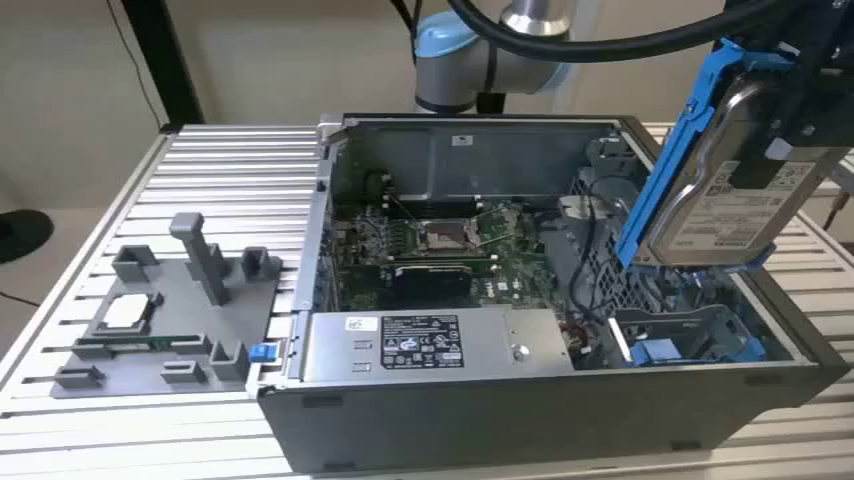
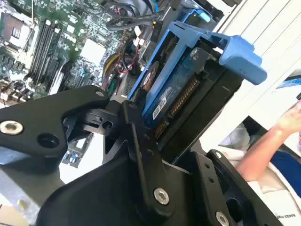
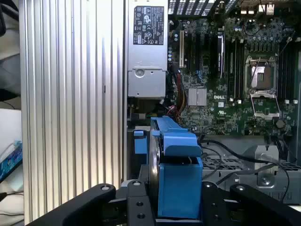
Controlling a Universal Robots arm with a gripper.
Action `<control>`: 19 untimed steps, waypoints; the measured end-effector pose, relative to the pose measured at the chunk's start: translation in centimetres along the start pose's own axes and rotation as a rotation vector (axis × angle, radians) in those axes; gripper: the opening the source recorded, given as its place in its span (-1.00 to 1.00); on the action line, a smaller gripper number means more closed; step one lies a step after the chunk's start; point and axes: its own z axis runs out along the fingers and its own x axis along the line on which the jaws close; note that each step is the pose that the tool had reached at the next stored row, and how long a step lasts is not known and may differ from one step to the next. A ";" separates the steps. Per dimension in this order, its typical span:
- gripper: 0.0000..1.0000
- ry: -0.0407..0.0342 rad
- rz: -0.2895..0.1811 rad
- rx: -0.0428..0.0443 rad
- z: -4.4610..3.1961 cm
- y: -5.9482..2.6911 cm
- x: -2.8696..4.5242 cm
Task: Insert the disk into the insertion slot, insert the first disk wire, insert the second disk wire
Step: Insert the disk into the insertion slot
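My arm [image 1: 454,60] had a round light-blue cap and a shiny silver tube on top. A thick black cable [image 1: 601,47] looped beside it. My claw [image 2: 186,110] was black, built from flat bars, and I saw small silver screws [image 2: 161,196] sitting in round holes on them.

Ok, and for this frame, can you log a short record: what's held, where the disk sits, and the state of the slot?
Gripper: shut on the disk
Disk: held nearly on edge, in the air over the open computer case
Insertion slot: inside the case, below the disk, no disk in it
Task progress: disk not yet inserted
Also present: a person's arm in the second wrist view
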 end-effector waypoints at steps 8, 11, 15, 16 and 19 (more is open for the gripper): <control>-1.00 0.0002 0.000 0.0000 -0.01 0.00 -0.02; -1.00 -0.0001 0.000 0.0000 0.00 0.00 -0.16; -1.00 0.0000 0.000 0.0000 0.00 0.00 -0.20; -1.00 0.0001 0.000 0.0000 0.00 0.00 -0.19; -1.00 0.0001 0.000 0.0000 0.01 -0.09 -0.04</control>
